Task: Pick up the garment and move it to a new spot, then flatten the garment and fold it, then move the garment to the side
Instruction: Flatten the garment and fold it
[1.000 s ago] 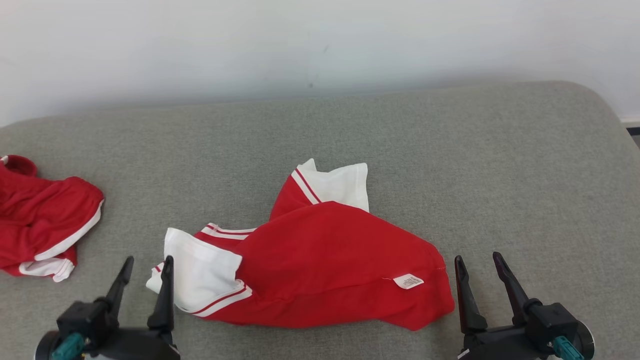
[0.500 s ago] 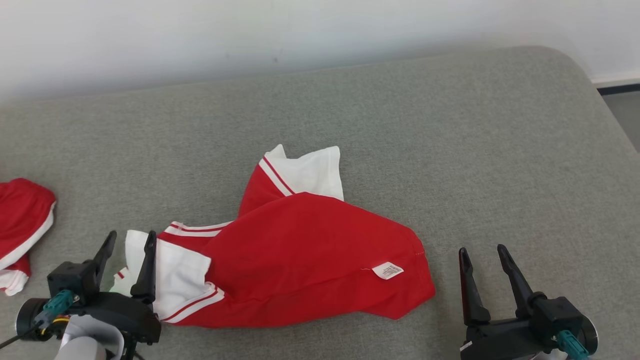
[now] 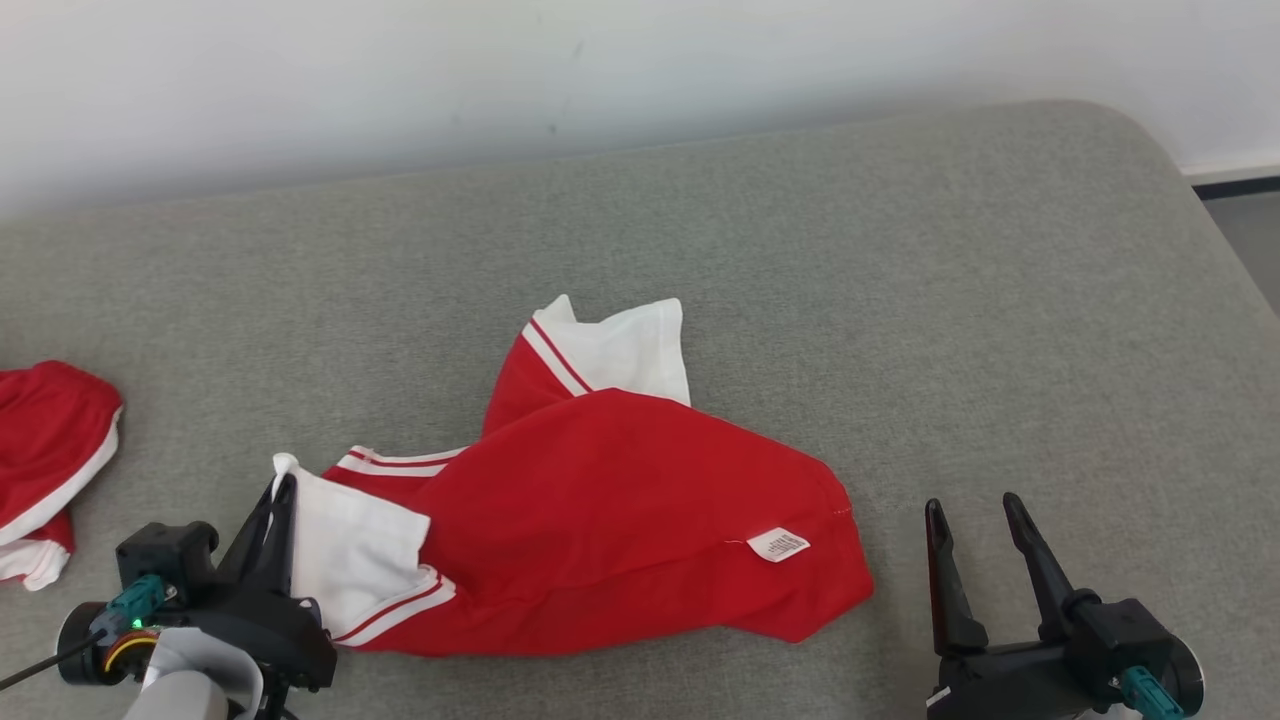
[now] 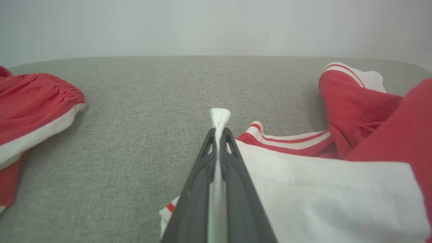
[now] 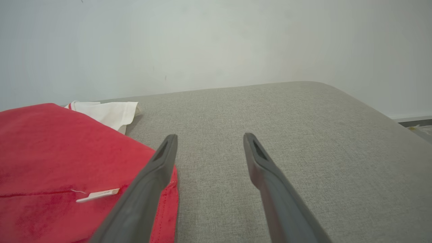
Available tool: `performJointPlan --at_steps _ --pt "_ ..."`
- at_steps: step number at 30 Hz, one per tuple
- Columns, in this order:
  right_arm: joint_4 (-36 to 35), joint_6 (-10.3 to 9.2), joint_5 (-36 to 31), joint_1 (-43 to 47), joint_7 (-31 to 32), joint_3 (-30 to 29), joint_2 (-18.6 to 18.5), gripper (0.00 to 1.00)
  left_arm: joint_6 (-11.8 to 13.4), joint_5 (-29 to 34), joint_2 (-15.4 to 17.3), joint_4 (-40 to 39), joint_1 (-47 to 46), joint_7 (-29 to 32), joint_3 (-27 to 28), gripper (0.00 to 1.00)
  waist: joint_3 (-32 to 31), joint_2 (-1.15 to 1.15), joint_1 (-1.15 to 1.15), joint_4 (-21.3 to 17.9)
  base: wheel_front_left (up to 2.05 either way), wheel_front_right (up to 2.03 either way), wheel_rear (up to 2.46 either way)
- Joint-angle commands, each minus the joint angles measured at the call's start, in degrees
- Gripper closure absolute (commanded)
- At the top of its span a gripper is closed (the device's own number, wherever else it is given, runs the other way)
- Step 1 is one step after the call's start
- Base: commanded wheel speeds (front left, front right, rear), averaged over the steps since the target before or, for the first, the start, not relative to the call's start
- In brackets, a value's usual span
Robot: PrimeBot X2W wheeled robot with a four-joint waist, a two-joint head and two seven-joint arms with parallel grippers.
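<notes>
We see a grey woven-fabric padded worktop (image 3: 900, 300) set against a plain white wall (image 3: 600, 60).
At the worktop's left edge we find a crumpled red fabric piece with white trim (image 3: 45, 450), lying on the grey cloth and partly cut off by the head view's border. The wall runs along the far side, faintly scuffed. Past the rounded far right corner we glimpse a dark skirting strip (image 3: 1235, 185) above a patch of grey floor (image 3: 1255, 220).

Bright even light, soft faint shadows, sharp focus, wide-angle curving
</notes>
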Motion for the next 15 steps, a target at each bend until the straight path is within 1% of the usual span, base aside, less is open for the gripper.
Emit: performJointPlan --at_steps 1,3,7,10,15 --pt "0.1 -0.13 -0.4 0.6 0.0 0.1 0.2 0.0 0.1 0.2 0.0 -0.8 0.2 -0.3 -0.2 1.0 -1.0 0.0 -0.01 1.1 0.0 0.0 0.0" --pt "0.0 -0.13 -0.2 0.7 0.0 0.1 0.2 0.0 0.1 0.0 -0.4 -3.6 0.9 -0.3 0.6 1.0 -1.6 0.0 -0.01 1.9 0.0 0.0 0.0" --pt "-0.3 -0.13 0.1 1.5 0.0 -0.1 0.2 0.0 0.1 0.6 -1.7 -11.4 5.6 -0.3 2.5 1.0 -2.3 0.0 -0.01 3.8 0.0 0.0 0.0" --pt "-0.3 -0.13 0.3 1.9 0.0 -0.2 0.2 0.0 0.3 1.7 -3.1 -17.4 10.1 -0.3 4.0 1.0 -2.6 0.0 -0.01 5.3 0.0 0.0 0.0" --pt "-0.5 -0.13 0.4 2.3 0.0 -0.3 0.2 0.0 0.6 3.0 -5.9 -24.8 18.8 -0.3 5.1 1.0 -3.0 0.0 -0.01 7.5 0.0 0.0 0.0"
